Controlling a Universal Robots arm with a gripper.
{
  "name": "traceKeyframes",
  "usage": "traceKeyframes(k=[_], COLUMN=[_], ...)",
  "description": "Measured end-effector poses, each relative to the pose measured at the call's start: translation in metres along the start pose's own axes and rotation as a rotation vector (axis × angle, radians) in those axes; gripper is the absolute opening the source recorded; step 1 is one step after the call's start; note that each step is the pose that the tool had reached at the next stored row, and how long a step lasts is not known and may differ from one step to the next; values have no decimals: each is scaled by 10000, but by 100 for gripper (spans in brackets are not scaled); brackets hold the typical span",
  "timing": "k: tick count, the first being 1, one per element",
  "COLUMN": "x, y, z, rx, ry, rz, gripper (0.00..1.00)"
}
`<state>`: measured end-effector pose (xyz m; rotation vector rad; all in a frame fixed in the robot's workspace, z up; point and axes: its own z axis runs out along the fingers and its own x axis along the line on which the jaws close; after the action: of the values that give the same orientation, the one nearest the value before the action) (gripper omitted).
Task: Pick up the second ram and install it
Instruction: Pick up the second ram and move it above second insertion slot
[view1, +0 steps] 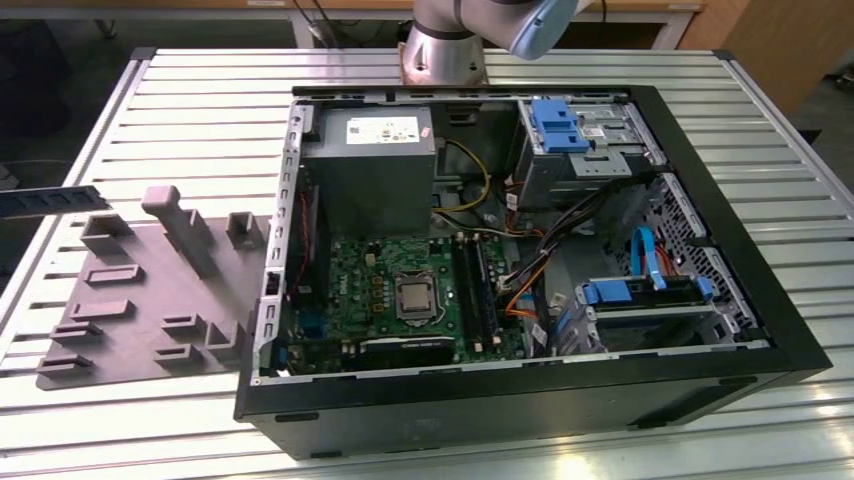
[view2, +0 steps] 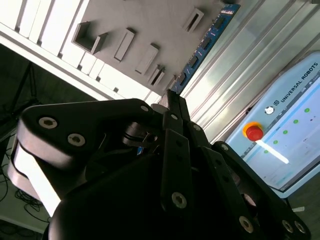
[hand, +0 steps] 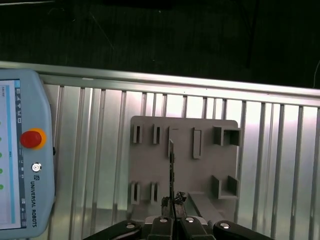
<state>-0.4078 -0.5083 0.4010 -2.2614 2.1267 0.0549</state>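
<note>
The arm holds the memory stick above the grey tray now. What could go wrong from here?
1. The gripper seems to grip the second ram near one end, so most of the stick juts out free. It could tilt or slip in the grip.
2. Orange cables lie right beside the black slots on the motherboard. The stick might snag on them on its way down.

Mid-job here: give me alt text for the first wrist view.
The gripper holds the second ram, seen edge-on as a thin dark strip, with the grey holder tray behind it on the slatted metal table. A light blue pendant with a red button is also in frame.
</note>
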Motion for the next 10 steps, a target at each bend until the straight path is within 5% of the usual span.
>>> traceKeyframes(k=[10], x=[-8], y=[0], z=[-86], rx=[39], ry=[-51], rz=[-2], gripper=[12])
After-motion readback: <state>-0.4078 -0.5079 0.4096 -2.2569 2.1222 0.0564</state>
